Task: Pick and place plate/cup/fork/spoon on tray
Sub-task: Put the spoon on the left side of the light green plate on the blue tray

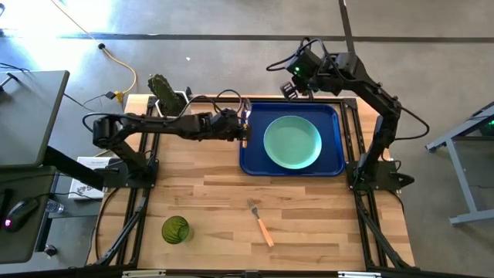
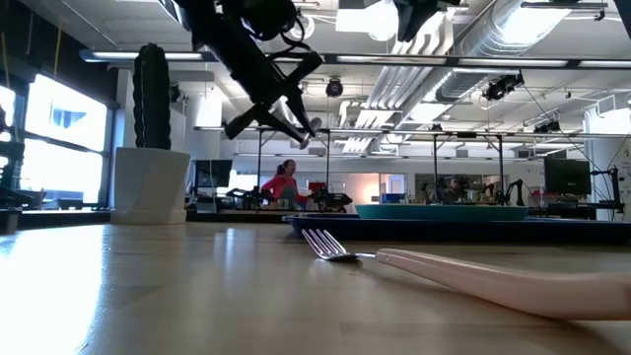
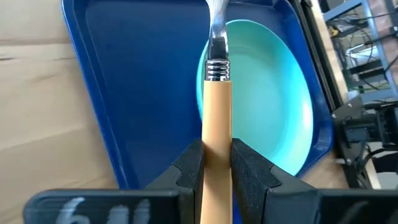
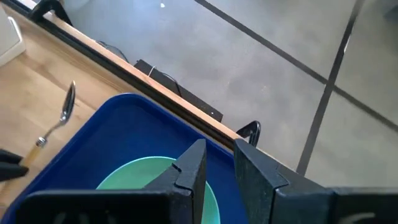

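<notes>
Spoon (image 3: 217, 93): clamped by its handle in left gripper (image 3: 217, 165), held above tray (image 1: 255, 158) edge. Plate (image 1: 292, 141): on tray, ahead of that claw. Fork (image 1: 260, 222), cup (image 1: 175, 229): on table, unplaced. Right gripper (image 4: 217, 165): empty, slightly parted, above tray's far rim.

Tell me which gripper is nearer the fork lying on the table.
Left. The left gripper, holding the spoon, is at the tray's left rim, well back from the fork; the right gripper hangs beyond the tray's far edge.
</notes>
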Available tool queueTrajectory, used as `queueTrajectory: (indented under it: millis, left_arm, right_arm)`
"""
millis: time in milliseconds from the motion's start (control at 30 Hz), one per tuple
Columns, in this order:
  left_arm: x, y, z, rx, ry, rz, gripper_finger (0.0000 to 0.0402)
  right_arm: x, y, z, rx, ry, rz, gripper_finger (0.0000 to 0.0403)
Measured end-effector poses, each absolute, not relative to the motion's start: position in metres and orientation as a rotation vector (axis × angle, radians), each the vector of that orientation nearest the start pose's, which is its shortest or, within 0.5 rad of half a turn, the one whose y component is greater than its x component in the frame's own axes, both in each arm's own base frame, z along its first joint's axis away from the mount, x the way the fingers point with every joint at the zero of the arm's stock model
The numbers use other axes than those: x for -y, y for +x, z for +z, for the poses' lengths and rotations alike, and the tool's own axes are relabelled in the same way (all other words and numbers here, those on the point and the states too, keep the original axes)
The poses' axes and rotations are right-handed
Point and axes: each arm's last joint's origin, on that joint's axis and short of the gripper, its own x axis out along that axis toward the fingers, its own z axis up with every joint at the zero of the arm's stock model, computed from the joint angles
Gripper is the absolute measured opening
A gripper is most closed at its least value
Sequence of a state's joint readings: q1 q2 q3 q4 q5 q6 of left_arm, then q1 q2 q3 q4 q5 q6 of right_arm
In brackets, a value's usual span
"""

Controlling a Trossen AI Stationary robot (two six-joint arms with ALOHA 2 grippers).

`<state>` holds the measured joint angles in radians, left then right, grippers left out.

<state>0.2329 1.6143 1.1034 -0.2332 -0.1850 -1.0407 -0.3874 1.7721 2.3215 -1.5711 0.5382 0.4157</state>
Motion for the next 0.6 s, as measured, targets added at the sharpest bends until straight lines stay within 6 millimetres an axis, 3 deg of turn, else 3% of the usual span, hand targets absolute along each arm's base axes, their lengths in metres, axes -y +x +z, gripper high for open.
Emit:
queueTrajectory:
  millis: [333,600]
  left_arm:
    - [-0.085,0.347,0.213,-0.516,-1.037,0.744,0.0051]
    - [-0.083,0.358,0.179,-0.575,-1.116,0.805,0.0051]
  right_arm:
    - [0.139,0.265,0.462,-0.850,0.335,-1.068,0.0075]
    - [0.147,0.261,0.462,-0.890,0.279,-1.062,0.0075]
